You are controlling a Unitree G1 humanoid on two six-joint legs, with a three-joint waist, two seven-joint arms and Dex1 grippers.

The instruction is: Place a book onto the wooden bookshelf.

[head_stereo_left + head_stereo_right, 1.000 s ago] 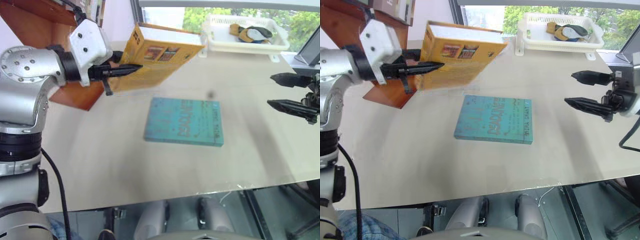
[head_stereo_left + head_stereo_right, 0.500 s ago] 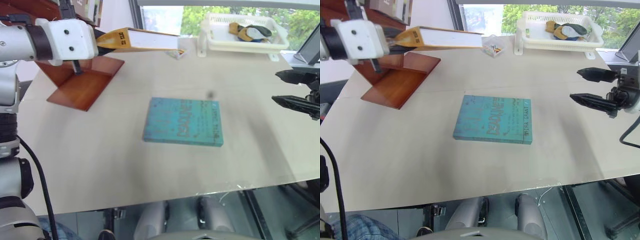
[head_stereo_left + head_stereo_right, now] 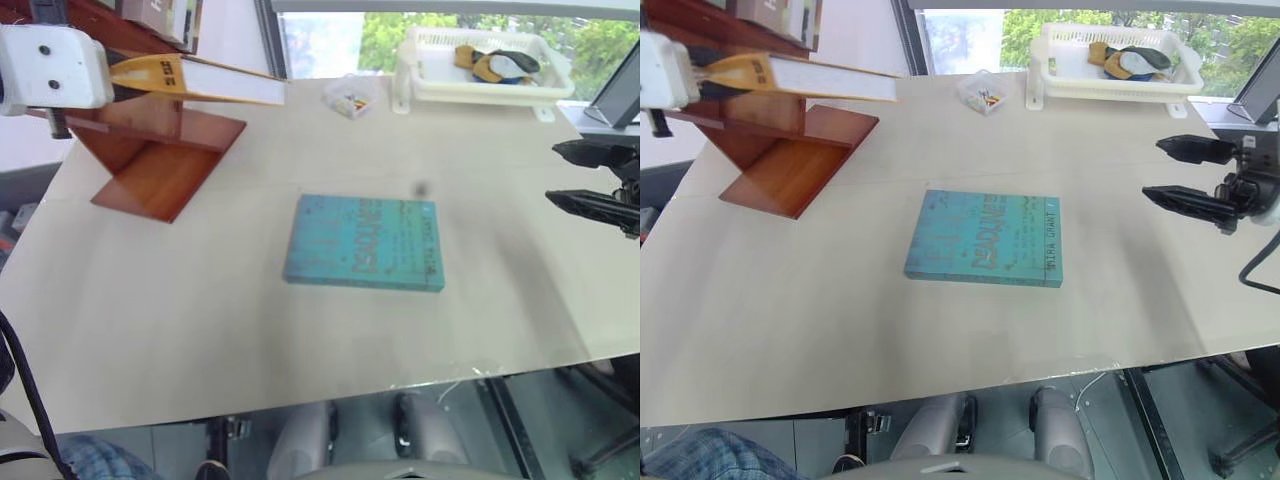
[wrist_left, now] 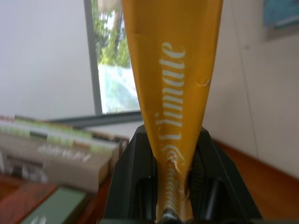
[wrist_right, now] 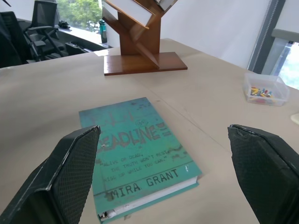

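Note:
The orange-yellow book [image 3: 200, 82] lies nearly flat in the air, its white page edge towards me, just above the base of the wooden bookshelf [image 3: 150, 165] at the table's far left. My left gripper [image 4: 171, 193] is shut on the book's spine end, with the spine [image 4: 175, 93] running away between the black fingers [image 4: 133, 186]. My right gripper [image 3: 1185, 176] hangs open over the table's right edge, nothing between its fingers, pointing across at the teal book [image 5: 140, 156].
A teal book [image 3: 363, 243] lies flat mid-table. A white basket [image 3: 485, 75] holding items stands at the back right, a small clear box [image 3: 349, 97] beside it. Several books [image 4: 51, 151] rest on the shelf's upper boards. Bare tabletop [image 3: 180, 320] spreads in front.
The left gripper carried the orange-yellow book leftwards and slightly up, rolling it from cover-facing to nearly flat over the shelf's base. The right gripper stayed put.

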